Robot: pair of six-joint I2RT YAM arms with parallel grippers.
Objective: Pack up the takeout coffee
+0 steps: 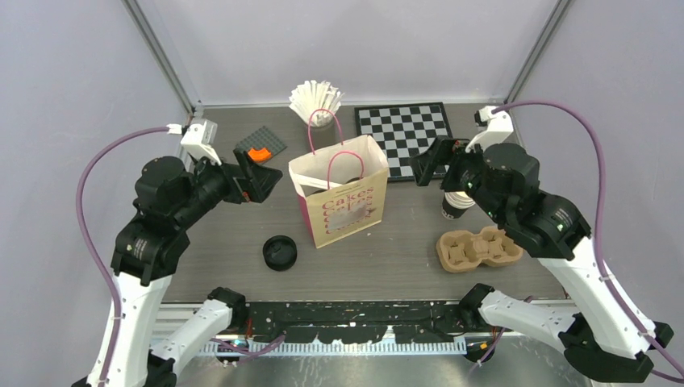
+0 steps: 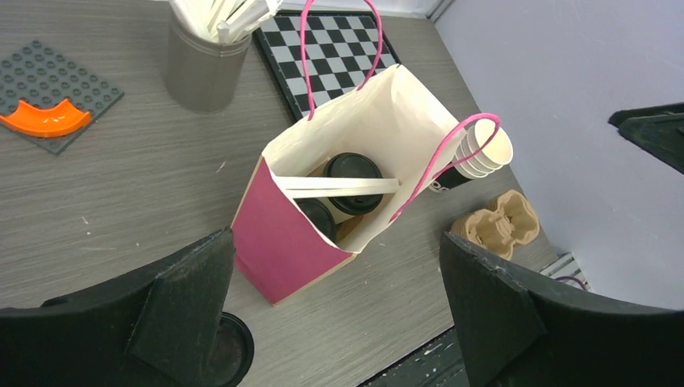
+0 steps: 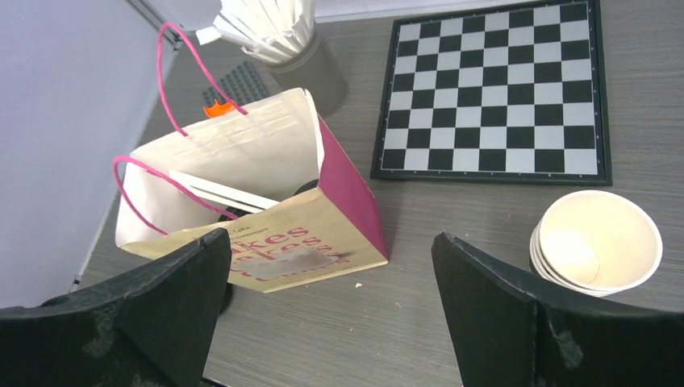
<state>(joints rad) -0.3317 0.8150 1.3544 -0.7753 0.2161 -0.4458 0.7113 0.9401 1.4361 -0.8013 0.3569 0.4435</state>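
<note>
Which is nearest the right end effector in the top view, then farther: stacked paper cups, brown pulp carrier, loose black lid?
1. Stacked paper cups, beside the right end effector.
2. Brown pulp carrier, nearer the front.
3. Loose black lid, far left.

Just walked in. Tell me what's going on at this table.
Two robot arms are packing takeout coffee into a paper bag standing between them. Two black-lidded cups already sit inside it. The left hand and right hand hover on either side of the bag, both open and holding nothing. Outside the bag are a stack of empty cups, a pulp carrier and a loose black lid.
</note>
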